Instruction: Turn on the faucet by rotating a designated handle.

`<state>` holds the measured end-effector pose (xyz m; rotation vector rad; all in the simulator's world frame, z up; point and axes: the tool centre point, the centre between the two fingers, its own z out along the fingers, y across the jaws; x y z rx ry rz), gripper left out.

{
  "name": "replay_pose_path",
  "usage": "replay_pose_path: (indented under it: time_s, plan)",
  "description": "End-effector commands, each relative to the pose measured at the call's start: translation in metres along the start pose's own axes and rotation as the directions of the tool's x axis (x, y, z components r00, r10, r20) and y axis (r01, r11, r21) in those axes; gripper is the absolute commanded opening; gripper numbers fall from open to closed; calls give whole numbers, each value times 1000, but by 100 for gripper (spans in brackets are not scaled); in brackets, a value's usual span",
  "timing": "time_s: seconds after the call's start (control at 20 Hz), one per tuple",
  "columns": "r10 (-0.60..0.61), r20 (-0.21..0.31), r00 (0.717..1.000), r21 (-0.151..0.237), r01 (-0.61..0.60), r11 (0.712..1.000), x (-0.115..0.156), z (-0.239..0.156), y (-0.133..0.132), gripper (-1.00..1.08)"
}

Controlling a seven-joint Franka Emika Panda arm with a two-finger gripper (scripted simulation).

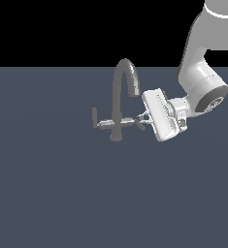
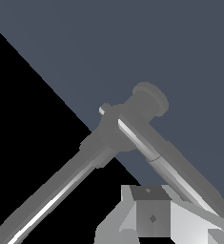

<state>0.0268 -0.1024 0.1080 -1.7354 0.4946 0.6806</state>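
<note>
The faucet [image 1: 117,104] stands mid-surface, and its arched spout [image 1: 130,72] bends toward the exterior view's right. A crossbar [image 1: 116,122] carries a lever at each end. The handle [image 1: 140,124] is the short dark lever under the spout's curve. My gripper [image 1: 144,119] reaches in from the exterior view's right, with its fingertips right at the handle. No gap shows between the fingers, and nothing is held. In the wrist view the round base [image 2: 150,97], the shiny crossbar arm [image 2: 151,152] and the spout [image 2: 51,200] show. My fingers [image 2: 151,217] hide the arm's far end there.
The twin lever [image 1: 94,117] stands upright at the crossbar's other end, on the exterior view's left. The faucet rests on a flat dark blue-grey surface [image 1: 62,193]. My white arm [image 1: 203,82] comes down from the upper right of the exterior view.
</note>
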Motion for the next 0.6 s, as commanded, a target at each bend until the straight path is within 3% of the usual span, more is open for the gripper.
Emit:
replay_pose_path:
  time_s: [0.0, 0.55]
  plan:
    - [23, -12, 1000, 2, -23, 1000, 20, 6, 21, -100]
    - [62, -5, 998, 7, -62, 998, 49, 14, 55, -100]
